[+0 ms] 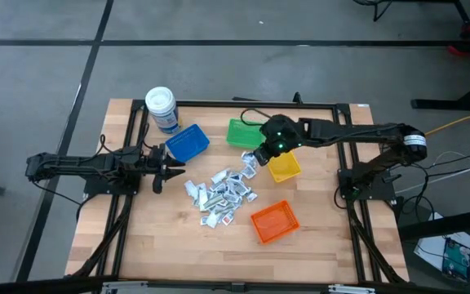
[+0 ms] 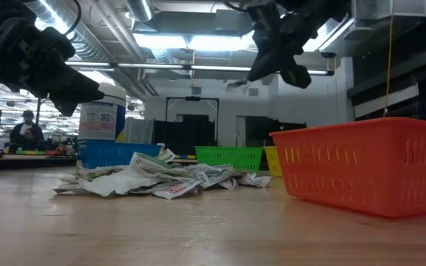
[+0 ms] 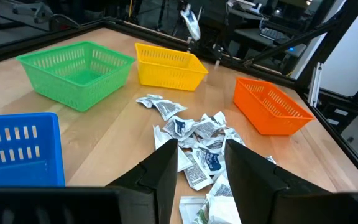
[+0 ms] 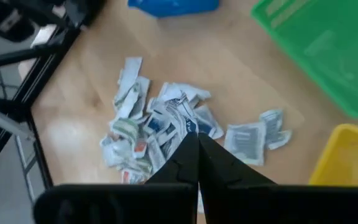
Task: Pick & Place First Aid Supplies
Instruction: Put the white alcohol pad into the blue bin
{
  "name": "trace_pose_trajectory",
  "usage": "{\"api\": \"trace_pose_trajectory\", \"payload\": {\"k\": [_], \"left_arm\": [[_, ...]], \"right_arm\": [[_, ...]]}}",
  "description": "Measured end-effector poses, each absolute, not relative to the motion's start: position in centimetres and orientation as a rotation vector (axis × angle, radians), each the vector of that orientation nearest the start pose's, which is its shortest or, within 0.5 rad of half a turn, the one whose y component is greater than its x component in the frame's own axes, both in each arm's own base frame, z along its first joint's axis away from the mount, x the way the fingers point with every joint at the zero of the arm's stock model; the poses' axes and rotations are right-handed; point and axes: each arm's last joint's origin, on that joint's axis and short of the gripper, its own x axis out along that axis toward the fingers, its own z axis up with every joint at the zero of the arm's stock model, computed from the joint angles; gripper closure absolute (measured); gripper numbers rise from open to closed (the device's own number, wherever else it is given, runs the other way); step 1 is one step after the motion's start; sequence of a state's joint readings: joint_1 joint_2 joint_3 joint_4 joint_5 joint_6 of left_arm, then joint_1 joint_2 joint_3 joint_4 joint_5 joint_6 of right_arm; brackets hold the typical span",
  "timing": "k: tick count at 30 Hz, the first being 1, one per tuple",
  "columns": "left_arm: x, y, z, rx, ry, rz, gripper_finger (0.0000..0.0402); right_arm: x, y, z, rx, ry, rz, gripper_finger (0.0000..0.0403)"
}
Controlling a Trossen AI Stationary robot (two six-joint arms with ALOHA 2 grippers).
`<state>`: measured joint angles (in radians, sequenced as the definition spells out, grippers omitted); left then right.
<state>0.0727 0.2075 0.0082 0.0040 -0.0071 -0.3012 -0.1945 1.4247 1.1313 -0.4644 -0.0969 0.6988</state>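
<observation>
The table [image 1: 137, 237] is a wooden slab inside a black frame, seen whole only from above. On it stand four bins: blue bin [image 1: 188, 143] near the left arm, green bin [image 1: 243, 133] beside it, yellow bin [image 1: 285, 168] under the right arm, and orange bin [image 1: 275, 221] nearest the front edge. The low view puts the orange bin large in front and the others small behind it. A jar [image 1: 161, 109] stands behind the blue bin; the high view shows its white lid, the low view only its side.

The left gripper [image 1: 172, 169] hangs just left of the heap, above the table. Its wrist view shows its fingers [image 3: 166, 165] spread apart with nothing between them, the heap lying beyond their tips. The right gripper [image 1: 259, 155] hovers high between the green and yellow bins. Its wrist view looks straight down past fingers [image 4: 182, 163] pressed together; whether they pinch anything cannot be told there. The left wrist view shows a small pale slip [image 3: 191, 22] dangling in the air behind the yellow bin.

The packets [image 1: 221, 193] lie in a loose heap mid-table, between the blue and orange bins. Two packets sit apart from the heap, towards the yellow bin.
</observation>
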Motion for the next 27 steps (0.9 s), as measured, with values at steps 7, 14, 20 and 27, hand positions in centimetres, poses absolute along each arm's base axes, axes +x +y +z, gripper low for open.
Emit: {"api": "trace_pose_trajectory", "payload": {"k": [7,14,20,27], "left_arm": [[10.8,0.8,14.9,-0.306,0.182,0.108,0.0274],[10.8,0.8,14.9,-0.306,0.182,0.108,0.0274],[10.8,0.8,14.9,-0.306,0.182,0.109,0.0274],[10.8,0.8,15.0,-0.306,0.182,0.109,0.0274]], "right_arm": [[29.3,-8.2,28.5,0.719,0.646,-0.487,0.0401],[28.5,-11.6,28.4,0.669,0.611,-0.575,0.0401],[28.8,-13.3,29.1,0.652,0.485,-0.561,0.0401],[31.7,-14.6,28.8,0.687,0.419,-0.459,0.0401]]}}
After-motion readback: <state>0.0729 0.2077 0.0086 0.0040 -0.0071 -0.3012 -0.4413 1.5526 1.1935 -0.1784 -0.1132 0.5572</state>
